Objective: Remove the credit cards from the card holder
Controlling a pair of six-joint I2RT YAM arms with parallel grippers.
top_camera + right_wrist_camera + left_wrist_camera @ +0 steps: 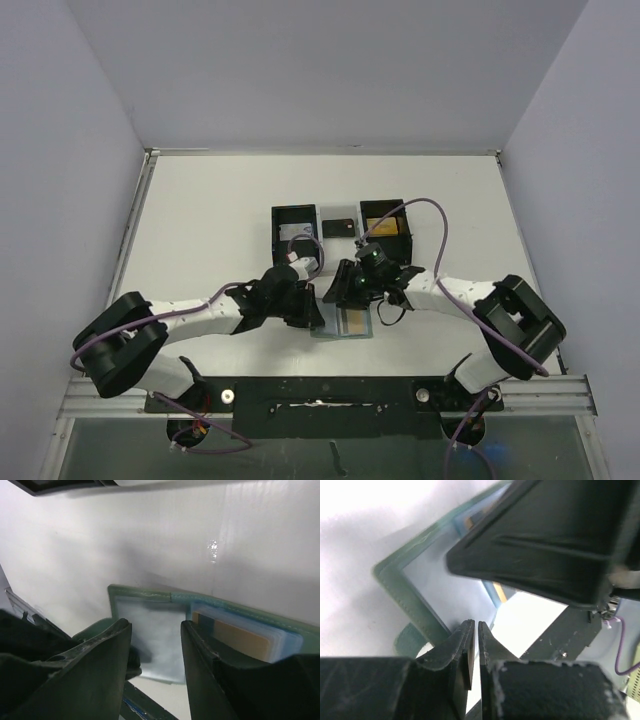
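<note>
Finding the card holder (350, 322) lying open up close. Seeing left gripper (475, 624) nearly shut at its edge, grip unclear; right gripper (155, 624) half wide above. Guessing credit cards (240, 637) being thin, stiff, slippery; pinching a poking-out edge. Spotting black boxes (275, 230) beyond.
</note>
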